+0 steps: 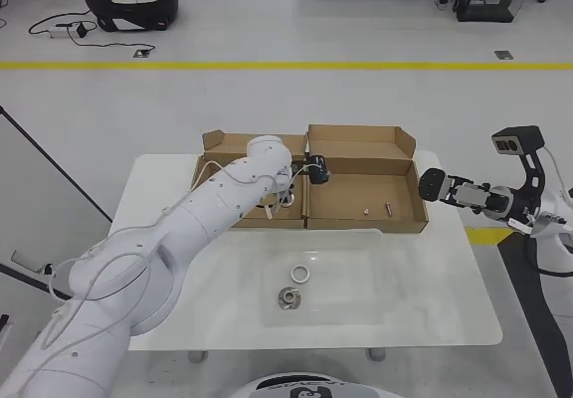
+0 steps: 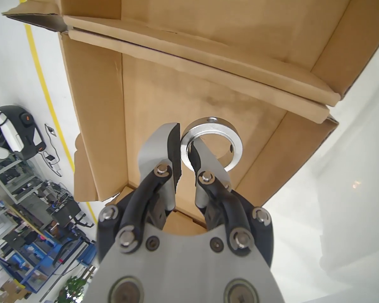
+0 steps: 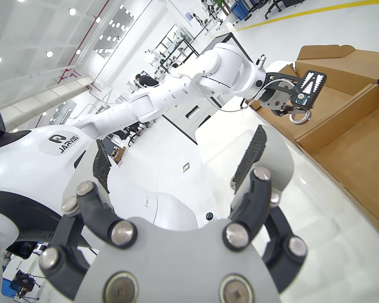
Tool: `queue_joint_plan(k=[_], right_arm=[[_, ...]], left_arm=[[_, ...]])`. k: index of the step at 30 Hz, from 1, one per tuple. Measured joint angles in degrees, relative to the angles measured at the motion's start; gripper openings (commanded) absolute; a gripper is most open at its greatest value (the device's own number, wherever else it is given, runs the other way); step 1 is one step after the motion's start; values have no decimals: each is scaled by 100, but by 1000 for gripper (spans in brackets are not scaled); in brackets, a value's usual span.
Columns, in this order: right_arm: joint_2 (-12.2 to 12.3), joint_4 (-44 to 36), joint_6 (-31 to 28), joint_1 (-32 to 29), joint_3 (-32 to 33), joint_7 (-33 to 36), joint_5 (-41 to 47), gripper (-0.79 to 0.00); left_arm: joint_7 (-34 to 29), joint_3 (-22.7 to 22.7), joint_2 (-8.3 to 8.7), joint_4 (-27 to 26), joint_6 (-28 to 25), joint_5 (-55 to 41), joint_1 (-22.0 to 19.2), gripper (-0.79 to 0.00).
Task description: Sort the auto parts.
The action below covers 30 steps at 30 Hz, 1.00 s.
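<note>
1. white table [image 1: 446,289] carries two open cardboard boxes [image 1: 366,189] side by side
2. right gripper [image 3: 177,146], fingers spread and empty, hangs beside the right-hand box's outer wall
3. left gripper [image 2: 184,146], above the left-hand box, pinches the metal ring [image 2: 208,127], one finger inside it, one outside
4. white ring [image 1: 300,273] and grey part [image 1: 288,297] lie together in a tray on the table
</note>
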Motion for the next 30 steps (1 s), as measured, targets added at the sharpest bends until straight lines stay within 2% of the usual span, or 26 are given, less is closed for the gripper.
queue_joint_plan(k=[12, 21, 30], right_arm=[[0, 0, 0, 0, 0, 0, 0, 0], [0, 0, 0, 0, 0, 0, 0, 0], [0, 0, 0, 0, 0, 0, 0, 0]], left_arm=[[511, 121, -442, 941, -59, 346, 6, -785], [631, 138, -693, 1473, -47, 510, 1, -785], [870, 123, -869, 1919, 112, 665, 52, -785]])
